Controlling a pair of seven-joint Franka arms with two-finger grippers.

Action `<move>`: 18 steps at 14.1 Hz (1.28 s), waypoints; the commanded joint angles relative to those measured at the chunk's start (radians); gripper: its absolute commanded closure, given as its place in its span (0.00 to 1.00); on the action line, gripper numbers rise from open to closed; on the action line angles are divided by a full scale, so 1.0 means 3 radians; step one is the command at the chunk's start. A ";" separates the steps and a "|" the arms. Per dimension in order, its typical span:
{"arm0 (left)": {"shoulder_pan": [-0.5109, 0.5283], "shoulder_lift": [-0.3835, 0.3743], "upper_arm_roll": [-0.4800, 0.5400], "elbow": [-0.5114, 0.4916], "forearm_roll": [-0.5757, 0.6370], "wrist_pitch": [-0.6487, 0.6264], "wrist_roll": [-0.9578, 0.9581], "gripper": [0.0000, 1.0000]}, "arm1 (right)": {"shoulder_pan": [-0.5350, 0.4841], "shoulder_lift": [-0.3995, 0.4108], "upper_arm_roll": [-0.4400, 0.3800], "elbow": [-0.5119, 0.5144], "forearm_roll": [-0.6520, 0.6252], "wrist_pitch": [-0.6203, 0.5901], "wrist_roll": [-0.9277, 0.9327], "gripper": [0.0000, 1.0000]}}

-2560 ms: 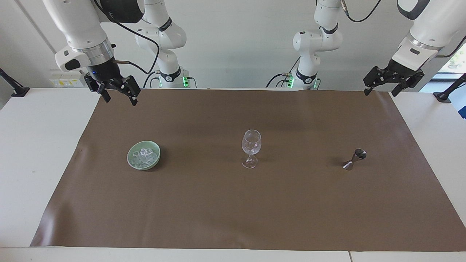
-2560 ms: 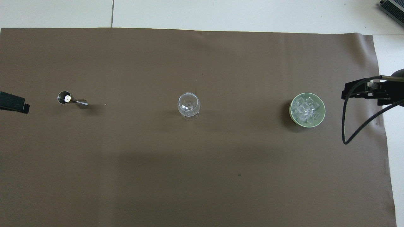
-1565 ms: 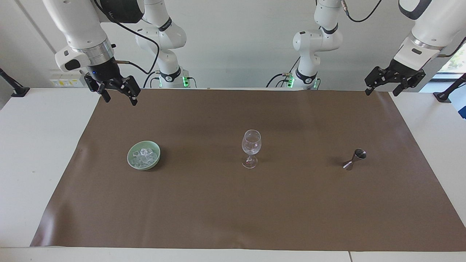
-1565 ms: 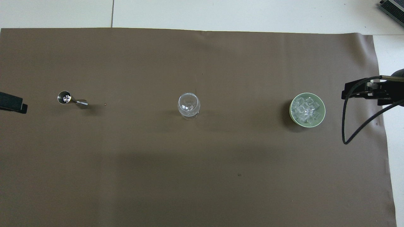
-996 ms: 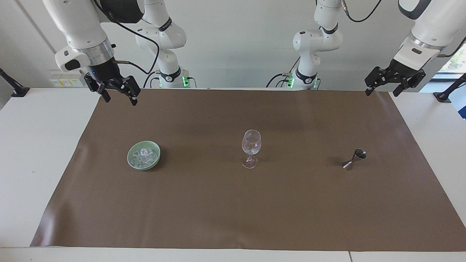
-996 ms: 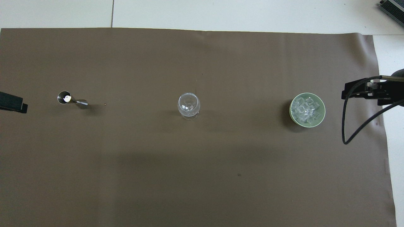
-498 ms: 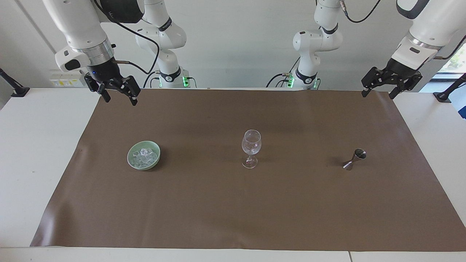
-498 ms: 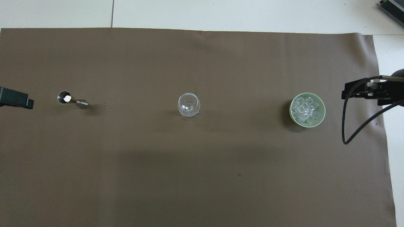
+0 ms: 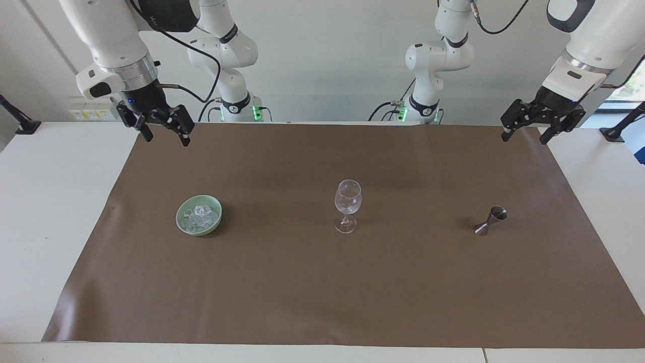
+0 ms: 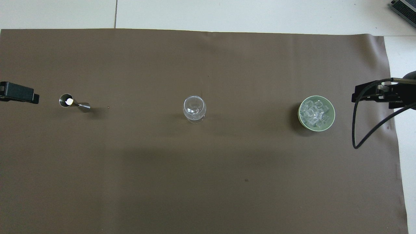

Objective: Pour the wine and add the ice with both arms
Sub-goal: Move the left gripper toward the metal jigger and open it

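Several clear ice cubes [image 9: 200,217] [image 10: 312,113] lie in a pale green bowl [image 9: 179,222] [image 10: 332,119] toward the right arm's end of the table. A clear stemmed glass [image 9: 347,204] [image 10: 194,109] stands upright at the middle. A small steel jigger [image 9: 491,221] [image 10: 73,102] stands toward the left arm's end. My left gripper [image 9: 524,136] is open and empty, raised over the mat's edge by the robots; one of its fingers [image 10: 19,92] shows in the overhead view beside the jigger. My right gripper [image 9: 167,139] [image 10: 367,92] is open and empty, raised over the mat's corner; that arm waits.
A brown mat [image 9: 322,292] [image 10: 208,182] covers most of the white table [image 9: 50,201]. The right arm's black cable [image 10: 356,130] hangs in a loop beside the bowl. Two more white arms [image 9: 229,60] stand at the wall between my arms' bases.
My left gripper has moved a little toward the jigger. The right arm, bowl, glass and jigger have not moved.
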 commanded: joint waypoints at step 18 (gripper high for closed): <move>0.0049 0.0363 0.0024 -0.0041 -0.0082 0.0311 -0.0209 0.00 | -0.0035 -0.0020 0.0013 -0.0015 0.0058 0.0010 -0.0076 0.00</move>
